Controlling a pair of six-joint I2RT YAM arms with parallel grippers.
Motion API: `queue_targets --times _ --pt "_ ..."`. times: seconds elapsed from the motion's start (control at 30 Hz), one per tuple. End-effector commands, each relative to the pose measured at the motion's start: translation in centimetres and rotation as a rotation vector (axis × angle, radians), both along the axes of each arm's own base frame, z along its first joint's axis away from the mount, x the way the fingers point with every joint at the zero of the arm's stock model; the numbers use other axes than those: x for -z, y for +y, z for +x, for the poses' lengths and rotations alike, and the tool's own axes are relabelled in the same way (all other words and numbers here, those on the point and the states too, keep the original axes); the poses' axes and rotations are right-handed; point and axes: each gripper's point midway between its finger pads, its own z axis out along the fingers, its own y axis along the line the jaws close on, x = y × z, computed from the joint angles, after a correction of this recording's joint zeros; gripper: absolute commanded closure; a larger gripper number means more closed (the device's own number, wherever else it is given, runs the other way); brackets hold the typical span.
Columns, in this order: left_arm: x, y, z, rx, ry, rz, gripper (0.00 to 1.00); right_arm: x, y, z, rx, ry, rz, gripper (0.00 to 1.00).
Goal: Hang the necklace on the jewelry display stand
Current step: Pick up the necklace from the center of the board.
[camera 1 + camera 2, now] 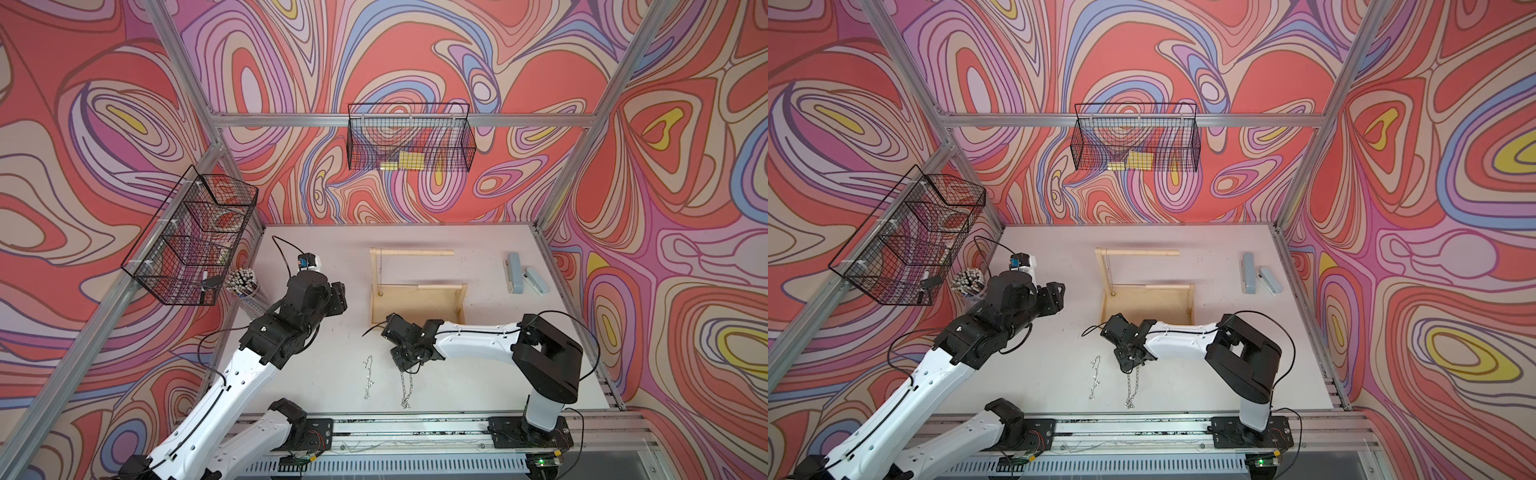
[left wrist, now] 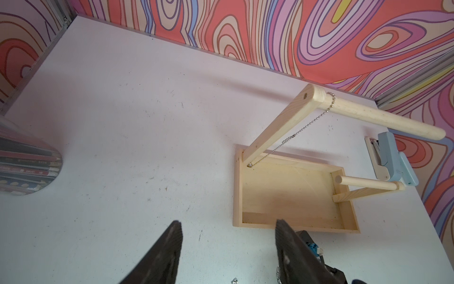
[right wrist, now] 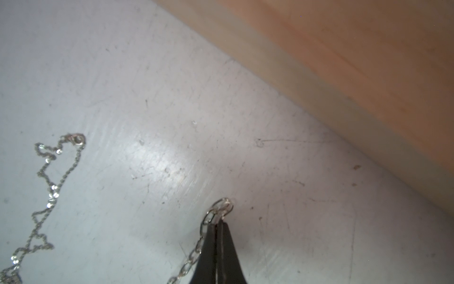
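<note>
**Two chains on the surface, one already pinched at its end**

Two necklaces lie side by side in both top views, on the near side of the jewelry display stand (image 1: 417, 301): a fine chain (image 1: 368, 377) nearer to the stand's front corner, and a heavier link necklace (image 1: 404, 384) whose top end sits under the right pincer (image 1: 409, 360). A third, beaded chain (image 1: 379, 272) already hangs from the stand's higher crossbar (image 1: 411, 252). The left pincer (image 1: 1054, 299) waits off the stand's side, clear of both necklaces.

From the left wrist, the left pincer (image 2: 227, 246) stands apart with nothing between its fingers, facing the stand's tray (image 2: 290, 194); the lower crossbar (image 2: 368, 185) is bare.

From the right wrist, the right pincer (image 3: 217, 222) is closed on the link necklace's (image 3: 196, 248) end ring, which pokes out just past the tips, with the stand's wooden wall (image 3: 344, 61) near.

The grip looks shallow, so a slow, straight lift seems wise, until the tail swings free of the surface and of the fine chain (image 3: 46, 186). Judging by the bare lower crossbar, approaching from its open end and draping the loop over it should work; a jerk risks dropping the ring.
</note>
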Motion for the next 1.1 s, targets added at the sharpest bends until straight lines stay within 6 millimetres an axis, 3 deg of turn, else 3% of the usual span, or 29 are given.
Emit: queue_targets --times 0.0,0.33,0.6,0.8,1.07 --pt "0.0 0.9 -0.5 -0.020 0.003 0.023 0.37 2.2 -3.5 -1.3 0.002 0.047 -0.177 1.00" --pt "0.3 1.6 -1.0 -0.058 -0.003 0.005 0.38 -6.6 -0.7 1.6 -0.016 -0.107 -0.062 1.00" --pt "1.7 1.7 -1.5 -0.067 0.024 -0.011 0.47 -11.6 -0.4 2.7 -0.017 -0.183 -0.031 1.00" --pt "2.9 -1.9 -1.4 0.081 0.017 -0.146 0.57 -18.0 0.4 3.9 -0.030 -0.281 0.030 1.00" --pt "1.3 -6.6 -1.4 0.320 -0.010 -0.244 0.65 -24.4 0.3 5.6 -0.070 -0.422 0.022 1.00"
